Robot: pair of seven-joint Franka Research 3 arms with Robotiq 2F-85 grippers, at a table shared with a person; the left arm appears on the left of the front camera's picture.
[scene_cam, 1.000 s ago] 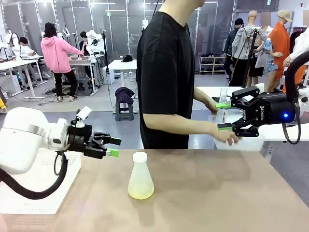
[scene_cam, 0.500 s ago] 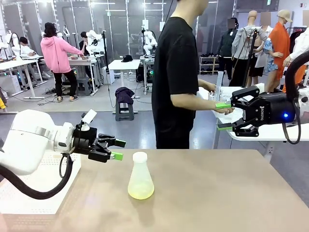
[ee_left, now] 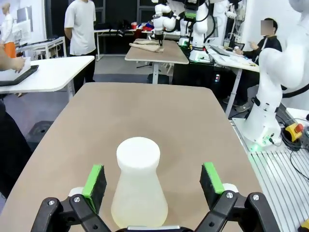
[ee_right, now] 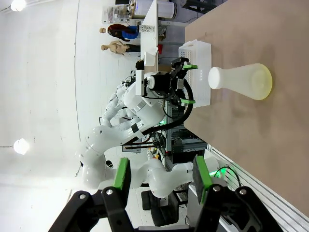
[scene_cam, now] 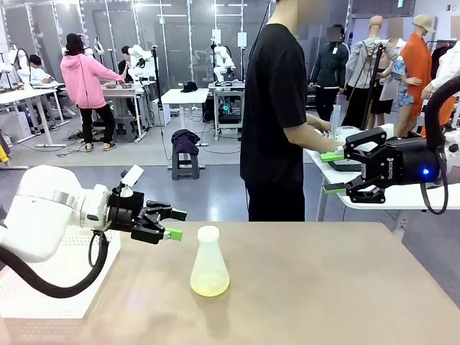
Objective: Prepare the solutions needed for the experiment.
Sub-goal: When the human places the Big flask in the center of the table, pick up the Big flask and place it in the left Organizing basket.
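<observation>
The brown table point(scene_cam: 323, 287) spans the front. A person point(scene_cam: 277, 108) in black stands beyond it, turned to a side bench point(scene_cam: 402, 198); what the hands touch there is unclear. The left gripper point(scene_cam: 176, 224), jaws spread wide, hangs just left of the flask point(scene_cam: 209, 266). The right gripper point(scene_cam: 332, 172) hangs high, jaws parted and empty. The flask stands upright mid-table, with shallow pale yellow liquid point(scene_cam: 209, 289) in its base.

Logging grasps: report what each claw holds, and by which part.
Nothing is held. The left claw is open beside the flask, not touching; the right claw is open and empty.
</observation>
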